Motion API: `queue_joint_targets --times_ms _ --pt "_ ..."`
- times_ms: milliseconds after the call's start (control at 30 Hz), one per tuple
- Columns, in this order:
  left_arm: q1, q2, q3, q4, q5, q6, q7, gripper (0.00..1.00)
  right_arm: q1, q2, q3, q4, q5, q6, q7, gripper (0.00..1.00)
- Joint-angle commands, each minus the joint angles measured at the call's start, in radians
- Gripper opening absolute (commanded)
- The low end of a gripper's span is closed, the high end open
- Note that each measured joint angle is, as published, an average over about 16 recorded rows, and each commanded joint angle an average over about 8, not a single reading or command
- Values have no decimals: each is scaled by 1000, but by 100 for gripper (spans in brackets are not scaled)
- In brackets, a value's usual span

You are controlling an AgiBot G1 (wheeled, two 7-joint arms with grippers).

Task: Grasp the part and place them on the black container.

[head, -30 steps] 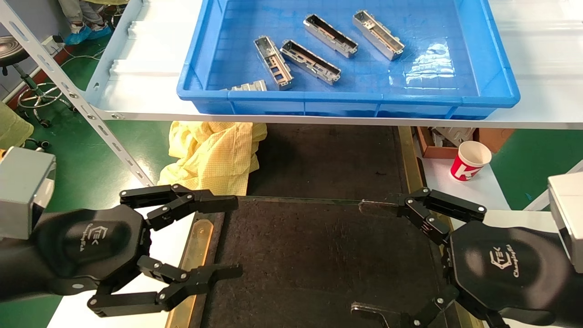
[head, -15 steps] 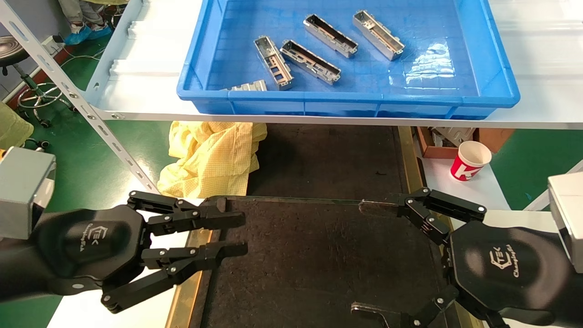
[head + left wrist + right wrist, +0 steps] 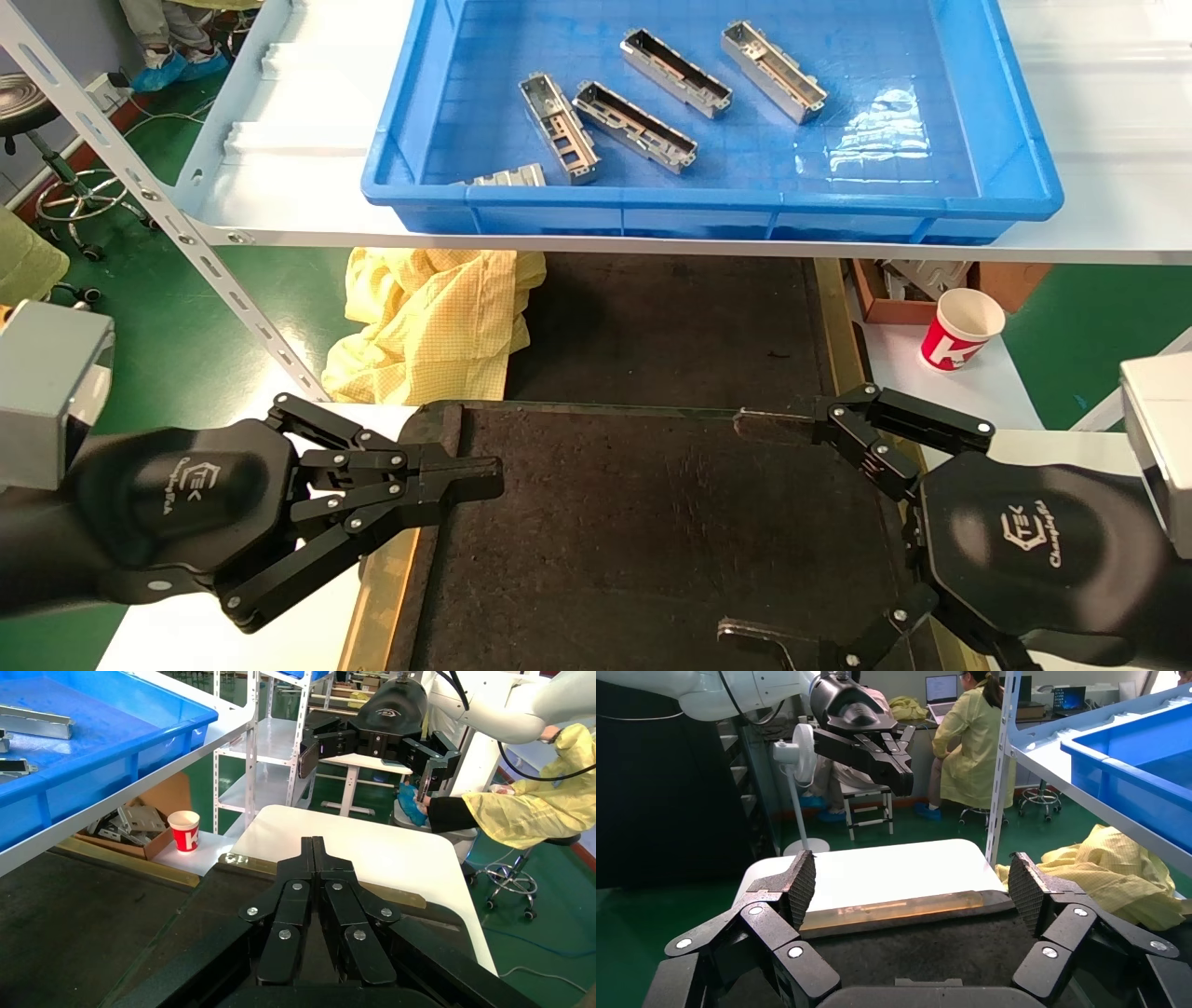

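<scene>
While your left gripper [image 3: 489, 475] hangs low over the left edge of the black container [image 3: 652, 531], its fingers are pressed together tip to tip and hold nothing; the left wrist view shows the two pads meeting in a single seam. Your right gripper [image 3: 750, 527] sits across from it over the container's right side, jaws spread wide and empty, one fingertip [image 3: 759, 424] near the far edge of the tray and the other toward the near edge. Between the two grippers you have only the rough dark surface of the tray, with a brass-coloured strip [image 3: 377, 596] running just below the left gripper's fingers.

Past the tray's far edge, beyond the left gripper, lies a crumpled yellow garment [image 3: 433, 317]; beyond the right gripper stands a red-and-white paper cup [image 3: 962, 328] beside a cardboard box [image 3: 894, 289].

Farther still, up on the white shelf [image 3: 289, 158], sits the blue bin [image 3: 1015, 140]. Every part is in there, well apart from both grippers: four lie loose on its floor — [image 3: 559, 128], [image 3: 635, 127], [image 3: 676, 73], [image 3: 774, 59] — and a fifth [image 3: 507, 176] is tucked against the near wall, mostly hidden by the rim. No part lies on the black container.
</scene>
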Motion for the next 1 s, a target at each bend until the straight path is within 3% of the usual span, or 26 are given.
queue_joint_targets --times_ms 33,433,733,767,1000 --pt "0 0 0 0 0 0 0 0 0 0 0 0 0 0 0 100" --pt "0 0 0 0 0 0 0 0 13 0 2 -7 -1 4 4 100" --pt "0 0 0 0 0 0 0 0 202 -49 -28 -145 -84 49 64 100" --pt "0 0 0 0 0 0 0 6 232 -60 -35 -171 -100 55 70 100" --pt "0 0 0 0 0 0 0 93 442 -156 -91 -380 -231 86 55 100"
